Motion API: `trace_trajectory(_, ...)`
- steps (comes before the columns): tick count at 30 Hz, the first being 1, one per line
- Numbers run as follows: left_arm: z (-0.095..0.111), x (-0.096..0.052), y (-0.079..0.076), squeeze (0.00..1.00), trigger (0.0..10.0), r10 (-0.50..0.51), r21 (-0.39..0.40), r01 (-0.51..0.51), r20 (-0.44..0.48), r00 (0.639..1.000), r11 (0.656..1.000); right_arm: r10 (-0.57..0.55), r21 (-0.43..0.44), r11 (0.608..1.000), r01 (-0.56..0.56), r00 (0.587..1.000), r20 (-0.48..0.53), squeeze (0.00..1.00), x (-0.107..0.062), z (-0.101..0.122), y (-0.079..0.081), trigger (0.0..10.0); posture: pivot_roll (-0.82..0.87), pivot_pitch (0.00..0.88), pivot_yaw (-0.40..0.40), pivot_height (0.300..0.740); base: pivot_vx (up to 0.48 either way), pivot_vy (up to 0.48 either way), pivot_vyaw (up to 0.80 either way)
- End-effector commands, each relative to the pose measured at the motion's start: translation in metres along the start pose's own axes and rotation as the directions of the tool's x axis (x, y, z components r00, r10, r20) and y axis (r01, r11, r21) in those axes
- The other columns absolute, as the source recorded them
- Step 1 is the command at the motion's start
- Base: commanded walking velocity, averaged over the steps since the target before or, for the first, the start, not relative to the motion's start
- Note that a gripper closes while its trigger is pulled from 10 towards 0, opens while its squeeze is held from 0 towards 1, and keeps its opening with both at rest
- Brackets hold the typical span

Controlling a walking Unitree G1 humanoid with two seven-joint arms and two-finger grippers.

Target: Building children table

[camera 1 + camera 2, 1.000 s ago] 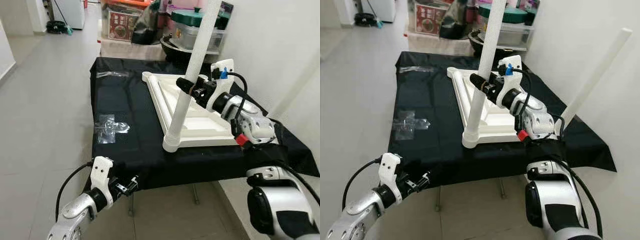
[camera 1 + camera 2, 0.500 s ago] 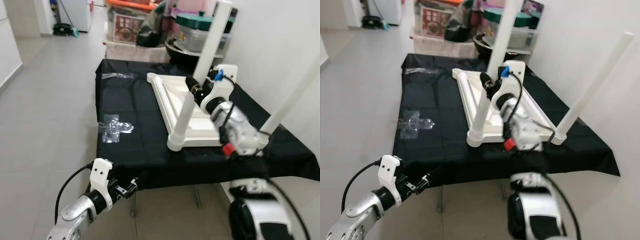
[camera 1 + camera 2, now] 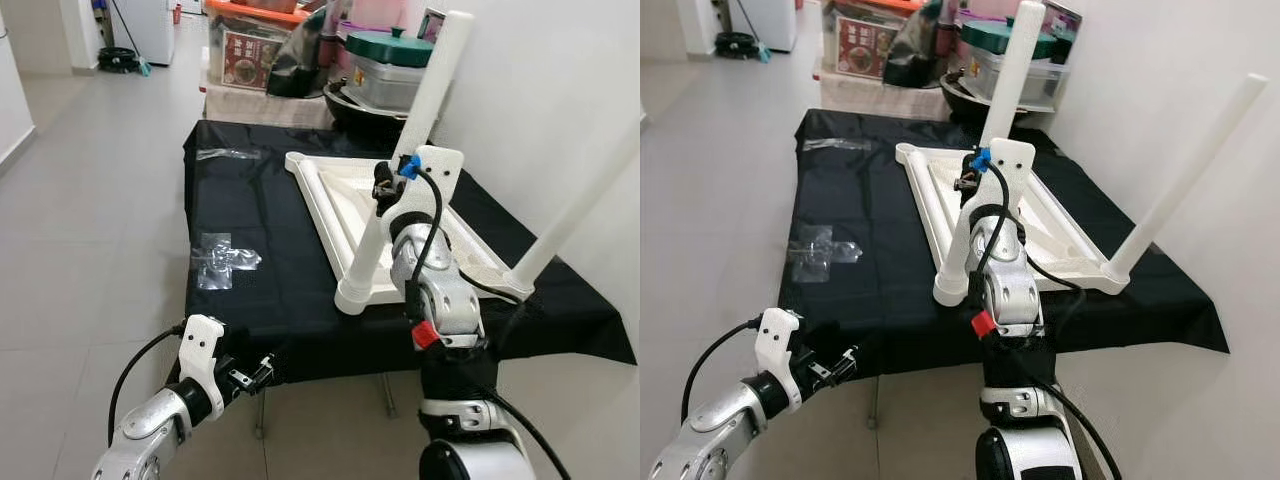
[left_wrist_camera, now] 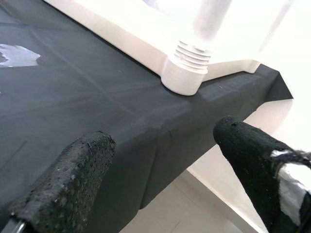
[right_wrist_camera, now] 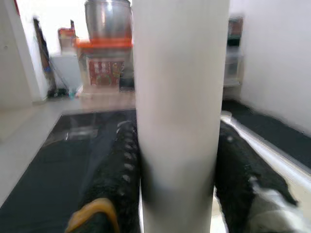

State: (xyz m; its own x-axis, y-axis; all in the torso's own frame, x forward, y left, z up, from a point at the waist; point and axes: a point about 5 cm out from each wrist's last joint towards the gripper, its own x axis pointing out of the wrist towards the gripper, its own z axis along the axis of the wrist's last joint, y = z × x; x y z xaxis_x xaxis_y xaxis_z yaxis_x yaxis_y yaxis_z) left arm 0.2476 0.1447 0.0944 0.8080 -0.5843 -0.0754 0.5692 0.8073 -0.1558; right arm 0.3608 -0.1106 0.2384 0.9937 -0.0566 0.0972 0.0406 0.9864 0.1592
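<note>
Compared with a second ago, the right arm is swinging inward around the leg, its elbow now directly below the camera. Its right gripper is pinching the near table leg, which is standing in the corner socket of the upturned white tabletop on the black cloth. The left gripper is hovering spread apart just above the cloth's front edge.

Right claw: we have our black fingers clamped.
Left claw: we hold it low, fingers apart.
</note>
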Motion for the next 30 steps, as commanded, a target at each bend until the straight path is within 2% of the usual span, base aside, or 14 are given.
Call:
trace_trajectory(1, -0.001, 0.001, -0.003, 0.00, 10.0, -0.007, -0.011, 0.007, 0.001, 1.000, 1.000, -0.032, -0.008, 0.999, 0.032, 0.997, -0.065, 1.00, -0.002, -0.013, -0.007, 10.0, 0.05, 0.000, -0.158, 0.740, 0.000, 0.000, 0.00)
trace_trajectory(3, -0.001, 0.001, -0.003, 0.00, 10.0, -0.006, -0.011, 0.006, 0.001, 1.000, 1.000, -0.021, -0.012, 1.000, 0.021, 0.998, -0.065, 1.00, -0.002, -0.011, -0.008, 10.0, 0.05, 0.000, -0.157, 0.740, 0.000, 0.000, 0.00)
trace_trajectory(4, -0.001, 0.001, -0.002, 0.00, 10.0, -0.006, -0.011, 0.006, 0.001, 1.000, 1.000, -0.011, -0.010, 1.000, 0.010, 0.998, -0.059, 0.00, -0.002, -0.009, -0.009, 10.0, 0.05, 0.000, -0.157, 0.740, 0.000, 0.000, 0.00)
trace_trajectory(10, 0.001, 0.002, -0.001, 0.00, 10.0, -0.007, -0.005, 0.007, 0.005, 1.000, 1.000, 0.202, 0.027, 0.979, -0.202, 0.979, 0.018, 0.00, 0.006, 0.010, -0.018, 10.0, 0.06, 0.000, -0.159, 0.740, 0.000, 0.000, 0.00)
trace_trajectory(13, 0.002, 0.001, 0.002, 0.00, 10.0, -0.002, -0.001, 0.002, 0.007, 1.000, 1.000, 0.397, -0.019, 0.918, -0.397, 0.915, 0.065, 0.00, 0.013, 0.034, -0.044, 10.0, 0.04, 0.000, -0.154, 0.740, 0.000, 0.000, 0.00)
trace_trajectory(19, 0.000, 0.003, -0.001, 0.00, 10.0, -0.008, -0.003, 0.008, 0.006, 1.000, 1.000, 0.449, -0.079, 0.891, -0.446, 0.893, 0.019, 0.00, 0.017, 0.034, -0.059, 10.0, 0.04, 0.000, -0.157, 0.740, 0.000, 0.000, 0.00)
trace_trajectory(20, 0.001, 0.005, -0.002, 0.00, 10.0, -0.010, -0.006, 0.010, 0.010, 1.000, 1.000, 0.476, -0.084, 0.876, -0.474, 0.879, 0.001, 0.00, 0.017, 0.031, -0.058, 6.9, 0.04, 0.000, -0.156, 0.740, 0.000, 0.000, 0.00)
trace_trajectory(21, 0.001, 0.005, -0.002, 0.00, 10.0, -0.010, -0.007, 0.010, 0.013, 1.000, 1.000, 0.494, -0.085, 0.866, -0.493, 0.869, -0.009, 0.00, 0.017, 0.029, -0.057, 6.9, 0.04, 0.000, -0.155, 0.740, 0.000, 0.000, 0.00)
trace_trajectory(22, 0.001, 0.006, -0.002, 0.00, 10.0, -0.011, -0.008, 0.011, 0.015, 1.000, 1.000, 0.522, -0.070, 0.850, -0.522, 0.852, -0.019, 0.00, 0.017, 0.026, -0.054, 2.3, 0.02, 0.000, -0.151, 0.740, 0.000, 0.000, 0.00)
trace_trajectory(23, 0.000, 0.005, -0.001, 0.00, 10.0, -0.012, -0.007, 0.012, 0.014, 1.000, 1.000, 0.557, -0.071, 0.827, -0.557, 0.830, -0.026, 0.00, 0.016, 0.024, -0.052, 0.0, 0.02, 0.000, -0.151, 0.740, 0.000, 0.000, 0.00)
trace_trajectory(25, 0.000, 0.005, -0.001, 0.00, 10.0, -0.013, -0.006, 0.013, 0.012, 1.000, 1.000, 0.605, -0.086, 0.791, -0.606, 0.795, -0.043, 0.00, 0.014, 0.021, -0.049, 0.0, 0.00, 0.000, -0.144, 0.740, 0.000, 0.000, 0.00)
trace_trajectory(27, 0.000, 0.005, -0.001, 0.00, 10.0, -0.013, -0.006, 0.013, 0.012, 1.000, 1.000, 0.605, -0.086, 0.791, -0.606, 0.795, -0.043, 0.00, 0.014, 0.021, -0.049, 0.0, 0.00, 0.000, -0.144, 0.740, 0.000, 0.000, 0.00)
trace_trajectory(28, -0.001, 0.004, 0.000, 0.00, 10.0, -0.015, -0.005, 0.015, 0.010, 1.000, 1.000, 0.643, -0.093, 0.758, -0.646, 0.763, -0.058, 0.00, 0.012, 0.019, -0.047, 0.0, -0.01, 0.000, -0.136, 0.740, 0.000, 0.000, 0.00)
trace_trajectory(30, -0.001, 0.005, 0.000, 0.00, 10.0, -0.018, -0.004, 0.018, 0.008, 1.000, 1.000, 0.624, -0.108, 0.771, -0.628, 0.778, -0.072, 0.00, 0.015, 0.016, -0.049, 0.0, -0.01, 0.000, -0.135, 0.740, 0.000, 0.000, 0.00)
